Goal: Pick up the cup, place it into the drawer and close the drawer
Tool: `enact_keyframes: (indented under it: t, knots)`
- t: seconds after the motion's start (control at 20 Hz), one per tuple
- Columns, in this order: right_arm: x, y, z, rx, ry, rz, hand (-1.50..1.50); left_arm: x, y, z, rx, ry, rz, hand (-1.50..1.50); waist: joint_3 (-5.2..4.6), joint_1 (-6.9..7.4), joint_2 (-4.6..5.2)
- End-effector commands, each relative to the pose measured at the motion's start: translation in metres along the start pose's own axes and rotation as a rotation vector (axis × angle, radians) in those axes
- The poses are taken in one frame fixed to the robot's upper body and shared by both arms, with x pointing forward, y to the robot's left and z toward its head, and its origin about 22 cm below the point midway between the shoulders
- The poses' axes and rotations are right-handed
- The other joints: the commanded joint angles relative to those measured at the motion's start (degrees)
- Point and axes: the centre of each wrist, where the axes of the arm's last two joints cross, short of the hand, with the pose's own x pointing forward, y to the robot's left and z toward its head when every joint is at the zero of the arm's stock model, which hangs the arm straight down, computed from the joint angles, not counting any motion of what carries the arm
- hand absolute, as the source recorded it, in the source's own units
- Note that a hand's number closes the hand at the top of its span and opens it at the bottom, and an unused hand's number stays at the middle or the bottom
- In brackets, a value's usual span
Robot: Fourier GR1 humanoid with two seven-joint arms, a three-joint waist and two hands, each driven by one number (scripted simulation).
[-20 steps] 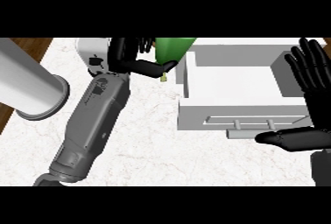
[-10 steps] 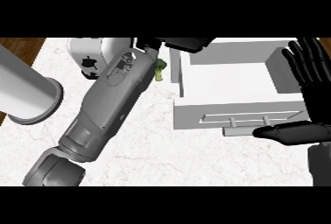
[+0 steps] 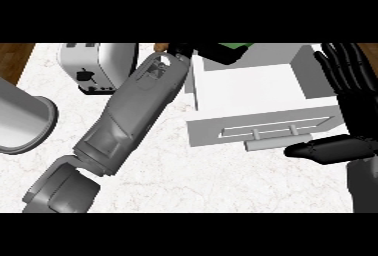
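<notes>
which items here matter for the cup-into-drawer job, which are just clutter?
Job:
- cup, green, mostly hidden by the left hand, at the drawer's far edge
- drawer, open, white
- right hand, open beside the drawer

Clutter:
- toaster
- grey cylinder at the left edge

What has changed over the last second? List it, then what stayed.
The left hand, curled round the green cup, has carried it from beside the drawer to above its far-left corner; the forearm swung right with it. The cup is not yet released. The open drawer, the toaster and the open right hand at the drawer's right side stayed put.
</notes>
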Motion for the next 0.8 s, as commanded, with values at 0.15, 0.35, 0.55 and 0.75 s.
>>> enact_keyframes:
  t: [0.15, 0.35, 0.55, 0.75]
  knots:
    - [0.006, 0.004, -0.009, 0.060, -0.027, -0.013, -1.50, -0.027, -0.001, 0.009, -0.090, 0.126, -0.093, 1.50, 0.04, -3.99, 0.72]
    - [0.018, 0.017, -0.024, 0.084, -0.064, -0.035, -1.50, -0.043, 0.000, 0.019, -0.097, 0.099, -0.076, -1.50, -0.06, -4.65, 1.23]
    - [0.005, 0.029, -0.025, 0.186, -0.053, -0.110, -1.50, -0.037, -0.002, 0.018, -0.070, 0.059, 0.031, -1.50, -0.05, -5.39, 1.54]
    - [0.010, 0.043, -0.028, 0.384, -0.091, -0.182, 1.50, -0.033, -0.002, 0.019, -0.036, -0.016, 0.169, -1.50, -0.09, -6.32, 1.56]
